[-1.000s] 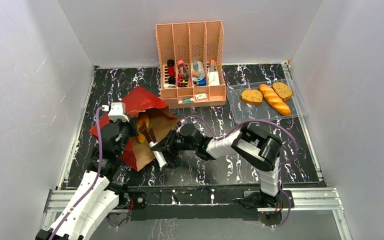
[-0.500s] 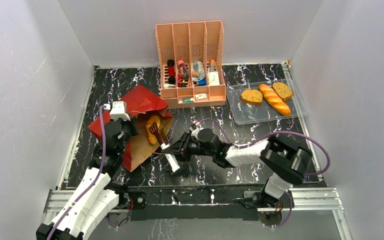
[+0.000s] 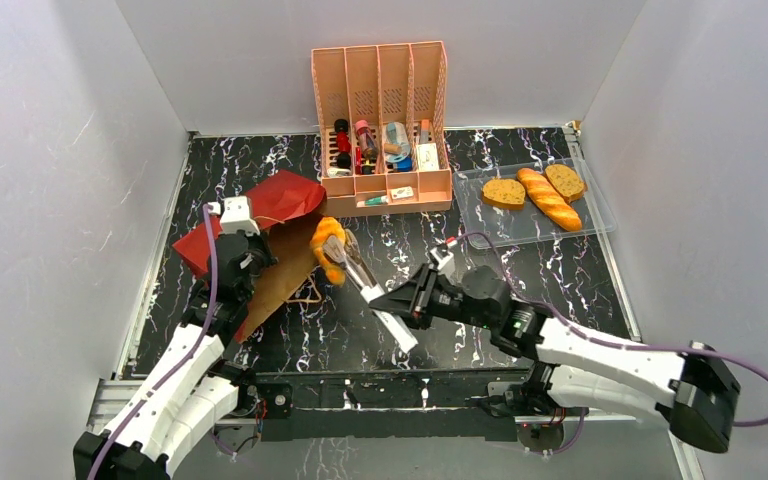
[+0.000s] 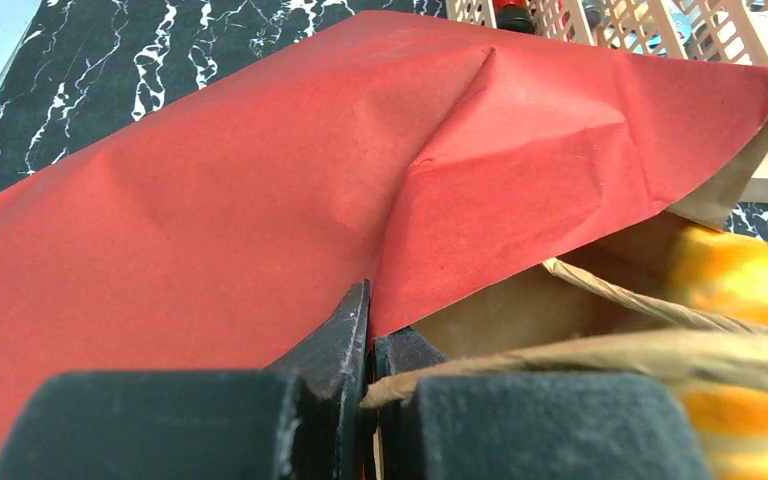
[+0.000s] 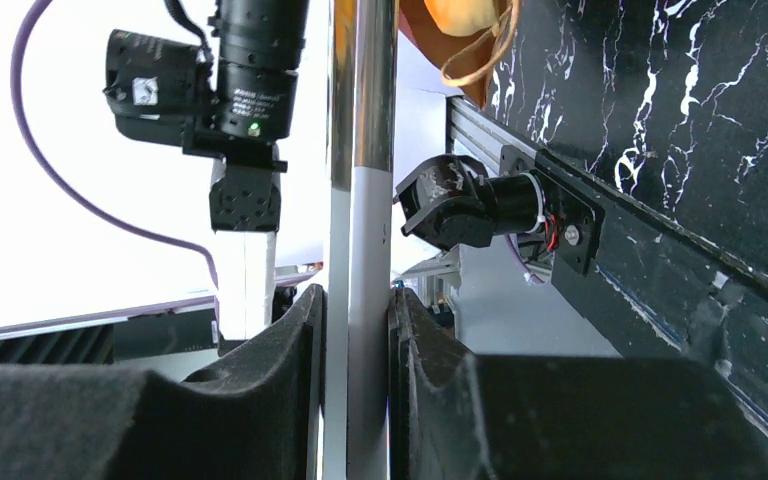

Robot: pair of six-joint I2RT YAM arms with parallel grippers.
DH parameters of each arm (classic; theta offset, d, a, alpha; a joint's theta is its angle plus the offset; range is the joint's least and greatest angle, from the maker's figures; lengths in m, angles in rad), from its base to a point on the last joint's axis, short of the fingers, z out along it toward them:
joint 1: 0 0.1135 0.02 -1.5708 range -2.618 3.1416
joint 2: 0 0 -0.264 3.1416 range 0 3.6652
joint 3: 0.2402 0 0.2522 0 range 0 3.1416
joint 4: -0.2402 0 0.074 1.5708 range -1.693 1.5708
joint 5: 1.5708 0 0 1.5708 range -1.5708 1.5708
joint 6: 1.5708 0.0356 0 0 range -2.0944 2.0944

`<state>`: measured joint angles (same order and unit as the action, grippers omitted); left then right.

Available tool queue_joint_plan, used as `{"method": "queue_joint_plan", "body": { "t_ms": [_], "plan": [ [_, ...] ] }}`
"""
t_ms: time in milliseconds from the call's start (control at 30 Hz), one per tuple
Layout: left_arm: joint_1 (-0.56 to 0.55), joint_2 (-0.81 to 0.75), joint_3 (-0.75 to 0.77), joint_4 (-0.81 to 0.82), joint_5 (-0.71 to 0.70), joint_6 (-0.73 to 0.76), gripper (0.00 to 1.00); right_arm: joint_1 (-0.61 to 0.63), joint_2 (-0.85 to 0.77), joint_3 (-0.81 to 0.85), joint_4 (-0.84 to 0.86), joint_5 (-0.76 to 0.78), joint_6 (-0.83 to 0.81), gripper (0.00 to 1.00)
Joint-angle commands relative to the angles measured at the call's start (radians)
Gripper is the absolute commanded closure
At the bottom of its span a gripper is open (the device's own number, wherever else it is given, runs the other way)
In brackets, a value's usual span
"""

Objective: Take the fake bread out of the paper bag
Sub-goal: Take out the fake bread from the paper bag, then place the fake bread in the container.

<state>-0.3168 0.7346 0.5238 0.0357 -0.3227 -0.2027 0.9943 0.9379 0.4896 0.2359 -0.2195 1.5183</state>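
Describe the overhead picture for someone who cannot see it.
The right hand holds tongs gripping an orange croissant at the mouth of the paper bag, whose edge the left hand pinches. Three breads lie in a clear tray.

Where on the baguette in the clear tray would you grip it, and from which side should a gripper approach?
Grip the baguette across its narrow width, toward its free near end, coming from above. It lies flat in the tray, and the slices flank its far half, so there is probably little jaw room there.
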Motion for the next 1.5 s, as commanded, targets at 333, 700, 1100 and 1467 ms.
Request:
{"method": "queue_joint_plan", "body": {
  "t_ms": [333, 700, 1100, 1467],
  "plan": [
    [-0.001, 0.037, 0.044, -0.085, -0.092, -0.033, 1.00, 0.000, -0.360, 0.059, -0.357, 0.167, -0.090, 1.00],
    [-0.001, 0.021, 0.045, -0.085, -0.080, -0.035, 1.00, 0.000, -0.487, 0.120, -0.562, 0.471, -0.134, 1.00],
    [-0.002, -0.015, 0.044, -0.089, -0.062, -0.032, 1.00, -0.126, -0.198, 0.206, -0.417, 0.525, -0.247, 1.00],
    [-0.002, -0.030, 0.043, -0.084, -0.054, -0.029, 1.00, -0.684, -0.015, 0.259, -0.281, 0.092, -0.273, 1.00]
  ]
}}
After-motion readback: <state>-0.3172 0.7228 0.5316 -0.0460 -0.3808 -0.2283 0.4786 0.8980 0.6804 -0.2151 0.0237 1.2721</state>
